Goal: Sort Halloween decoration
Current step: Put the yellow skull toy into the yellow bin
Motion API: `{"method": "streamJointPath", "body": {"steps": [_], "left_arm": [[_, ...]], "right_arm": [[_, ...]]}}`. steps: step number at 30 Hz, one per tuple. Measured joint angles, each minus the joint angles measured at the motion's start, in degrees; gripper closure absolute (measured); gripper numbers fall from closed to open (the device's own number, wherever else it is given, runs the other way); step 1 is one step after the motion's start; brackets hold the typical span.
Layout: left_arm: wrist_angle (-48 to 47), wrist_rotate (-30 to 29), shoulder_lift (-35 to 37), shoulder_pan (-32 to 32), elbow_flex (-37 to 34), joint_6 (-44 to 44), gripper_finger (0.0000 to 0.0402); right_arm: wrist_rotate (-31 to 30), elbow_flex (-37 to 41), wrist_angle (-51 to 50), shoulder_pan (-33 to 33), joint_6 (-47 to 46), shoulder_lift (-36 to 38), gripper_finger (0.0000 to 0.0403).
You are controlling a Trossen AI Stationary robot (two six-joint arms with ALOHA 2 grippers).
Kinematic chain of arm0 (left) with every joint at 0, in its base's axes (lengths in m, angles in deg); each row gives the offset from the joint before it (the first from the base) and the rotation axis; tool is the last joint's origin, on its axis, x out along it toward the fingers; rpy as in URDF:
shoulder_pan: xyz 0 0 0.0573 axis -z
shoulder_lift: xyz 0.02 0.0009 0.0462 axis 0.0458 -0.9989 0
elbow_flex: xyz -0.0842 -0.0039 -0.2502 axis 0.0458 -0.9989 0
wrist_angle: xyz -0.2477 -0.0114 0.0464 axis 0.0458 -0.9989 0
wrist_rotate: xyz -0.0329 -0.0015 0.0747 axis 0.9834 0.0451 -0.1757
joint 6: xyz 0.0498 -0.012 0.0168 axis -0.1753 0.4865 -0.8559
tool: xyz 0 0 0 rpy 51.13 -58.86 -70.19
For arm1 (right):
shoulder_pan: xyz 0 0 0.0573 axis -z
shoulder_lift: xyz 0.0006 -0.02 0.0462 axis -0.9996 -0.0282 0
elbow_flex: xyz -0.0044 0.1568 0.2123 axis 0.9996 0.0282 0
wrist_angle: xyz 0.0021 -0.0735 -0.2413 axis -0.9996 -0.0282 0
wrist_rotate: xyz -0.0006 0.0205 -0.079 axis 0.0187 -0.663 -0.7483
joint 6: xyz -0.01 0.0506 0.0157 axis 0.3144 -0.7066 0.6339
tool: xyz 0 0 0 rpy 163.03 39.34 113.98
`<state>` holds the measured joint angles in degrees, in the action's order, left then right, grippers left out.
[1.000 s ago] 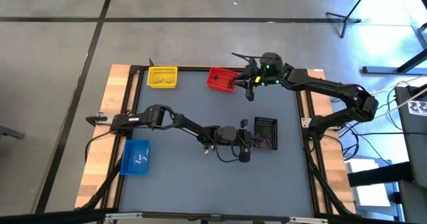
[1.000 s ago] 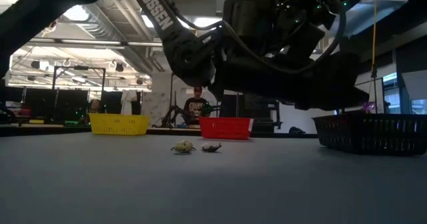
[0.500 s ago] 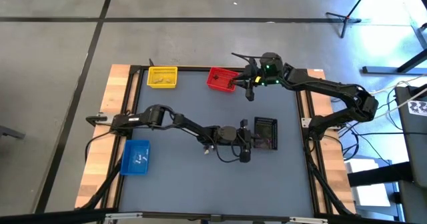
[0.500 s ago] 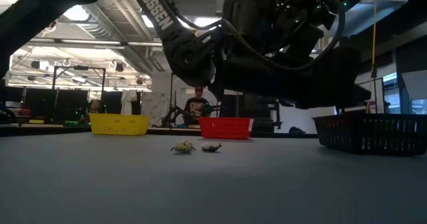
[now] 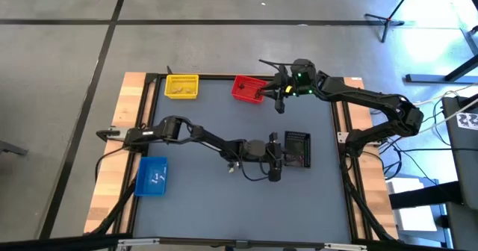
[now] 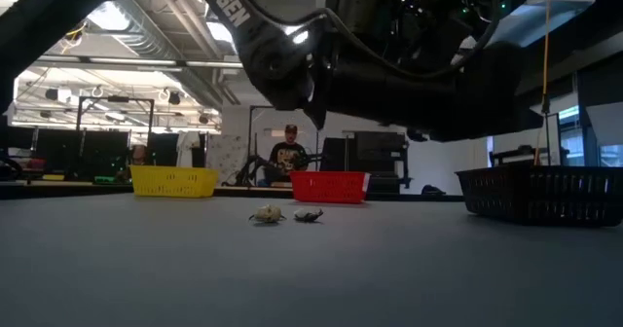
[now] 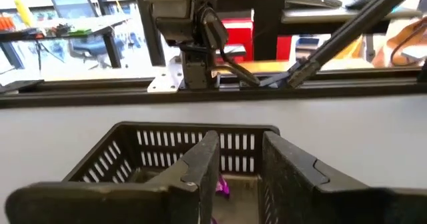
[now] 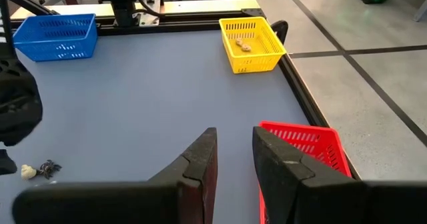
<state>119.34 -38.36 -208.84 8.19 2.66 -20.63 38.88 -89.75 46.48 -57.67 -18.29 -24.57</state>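
My left gripper (image 7: pixel 237 174) stands open over the near rim of the black bin (image 7: pixel 167 144), at the table's right middle (image 5: pixel 297 148). A purple trinket (image 7: pixel 223 186) lies on the bin's floor below the fingers. My right gripper (image 8: pixel 233 161) is open and holds nothing. It hangs beside the red bin (image 8: pixel 307 151) at the far edge (image 5: pixel 246 88). A pale trinket (image 8: pixel 28 172) and a dark one (image 8: pixel 48 167) lie on the table mat, also seen in the low view as the pale one (image 6: pixel 266 213) and the dark one (image 6: pixel 310 214).
The yellow bin (image 8: pixel 250 44) at the far edge holds tan trinkets (image 8: pixel 241 46). The blue bin (image 5: pixel 153 175) at the left near side holds small white pieces. A person (image 6: pixel 287 157) sits in the room beyond the table.
In the low view a purple trinket that showed above the black bin's rim a second ago is gone from there. My left arm has risen a little over the bin. My right arm has kept still.
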Motion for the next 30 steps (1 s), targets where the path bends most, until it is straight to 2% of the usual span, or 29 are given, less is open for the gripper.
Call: {"method": "streamJointPath", "body": {"steps": [20, 25, 30], "left_arm": [[-35.15, 1.0, 16.73, 0.96, -0.48, 0.07, 0.0294], [-36.07, -0.38, 22.81, 2.76, -7.92, 3.78, 0.0294], [-32.9, -8.85, 29.24, 5.44, -19.83, 12.46, 0.0294]], "right_arm": [[-0.04, 0.0, -1.54, 0.0, 0.07, 0.0, 0.0308], [-0.04, 0.0, -2.56, 0.0, 0.24, 0.0, 0.0308], [-0.04, 0.0, -2.79, 0.0, 0.42, 0.0, 0.0308]]}}
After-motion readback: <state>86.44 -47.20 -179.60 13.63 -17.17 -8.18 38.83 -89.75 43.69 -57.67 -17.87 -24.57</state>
